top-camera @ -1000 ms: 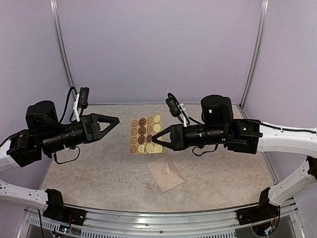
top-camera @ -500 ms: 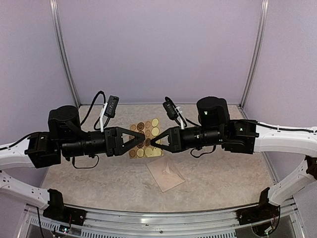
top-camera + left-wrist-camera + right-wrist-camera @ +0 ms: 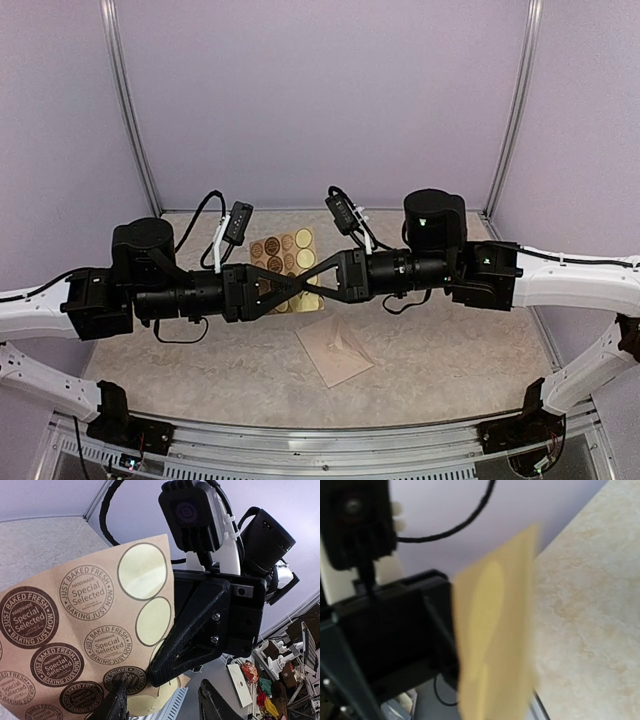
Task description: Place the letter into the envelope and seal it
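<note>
Envelope (image 3: 335,352) flat on table (image 3: 200,370), below both tips | sticker sheet (image 3: 285,245) aloft, pinched in closed right gripper (image 3: 308,282) | left gripper (image 3: 290,286) half-spread, empty, facing sheet's lower edge

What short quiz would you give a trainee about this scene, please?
1. True or false: the envelope lies on the table, and neither hand touches it.
2. What does the right hand hold? A) the envelope B) the sticker sheet C) nothing
3. Fill in: the jaws of the left hand stand ____ beside the lower edge of the sticker sheet.

Key: 1 true; 2 B; 3 open.
</note>
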### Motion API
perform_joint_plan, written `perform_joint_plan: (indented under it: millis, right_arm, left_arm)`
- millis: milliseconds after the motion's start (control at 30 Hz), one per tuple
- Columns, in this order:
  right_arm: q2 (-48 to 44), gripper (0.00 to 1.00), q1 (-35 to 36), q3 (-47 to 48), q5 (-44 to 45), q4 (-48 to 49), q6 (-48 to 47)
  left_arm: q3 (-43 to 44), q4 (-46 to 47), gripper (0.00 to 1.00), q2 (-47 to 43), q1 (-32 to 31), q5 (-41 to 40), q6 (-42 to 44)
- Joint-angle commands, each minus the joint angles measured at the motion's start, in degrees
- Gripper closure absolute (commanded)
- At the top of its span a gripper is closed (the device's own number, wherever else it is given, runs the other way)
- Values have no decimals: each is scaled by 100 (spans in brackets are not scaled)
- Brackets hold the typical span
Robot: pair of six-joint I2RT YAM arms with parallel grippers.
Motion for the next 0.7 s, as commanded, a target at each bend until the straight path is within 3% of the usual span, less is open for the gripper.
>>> perform_joint_plan:
  millis: [0,433,667]
  right_arm:
    - [-104,100,39,-64,-273,388,81]
    - [42,100,30,-56,-622,577,194]
    - [70,100,30,-81,-787,712,261]
  left_arm:
    - [-107,125,55,16,-30,36,64]
    - [-159,117,56,-53,-27,-70,129]
    - [-196,119,72,-70,-28,-46,144]
